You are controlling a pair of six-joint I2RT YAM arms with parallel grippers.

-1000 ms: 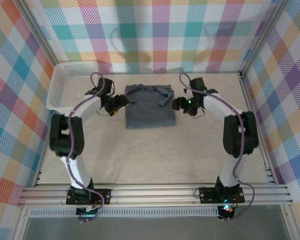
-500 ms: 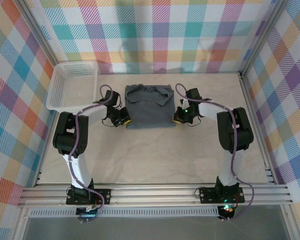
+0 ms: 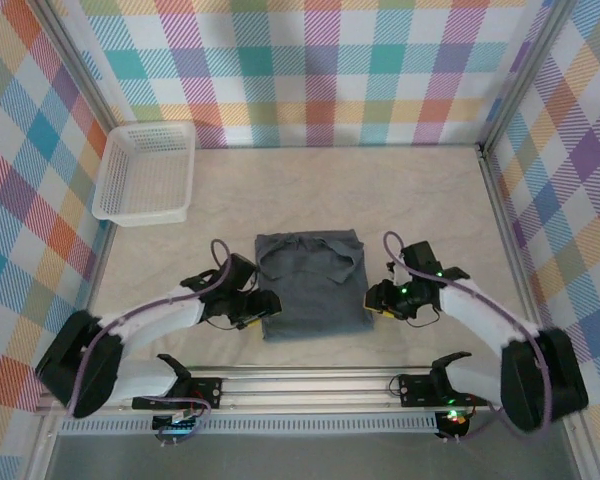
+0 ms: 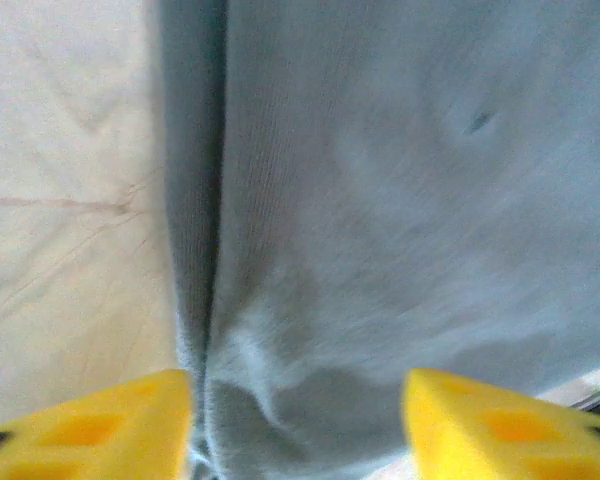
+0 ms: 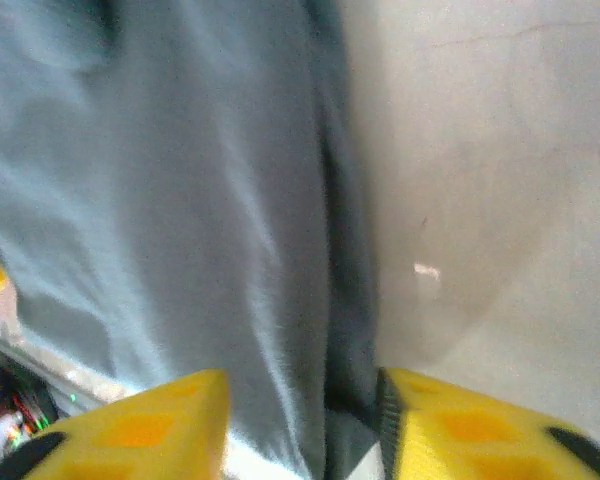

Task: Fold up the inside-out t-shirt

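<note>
Forming a soft rectangle, the t-shirt (image 3: 312,285) lies creased.

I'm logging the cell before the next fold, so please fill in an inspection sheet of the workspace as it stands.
Surface: beige tabletop, faint marks.
Job's things: dark slate-grey t-shirt, folded to a rectangle near the front edge, collar end far.
Clutter: white plastic mesh basket, far left corner, nothing seen inside.
Grippers: left pincer open, astride the shirt's left edge; right pincer open, astride its right edge.
Cables: purple cables looping along both arms.
Surroundings: multicoloured plaid walls; aluminium rail in front.
</note>
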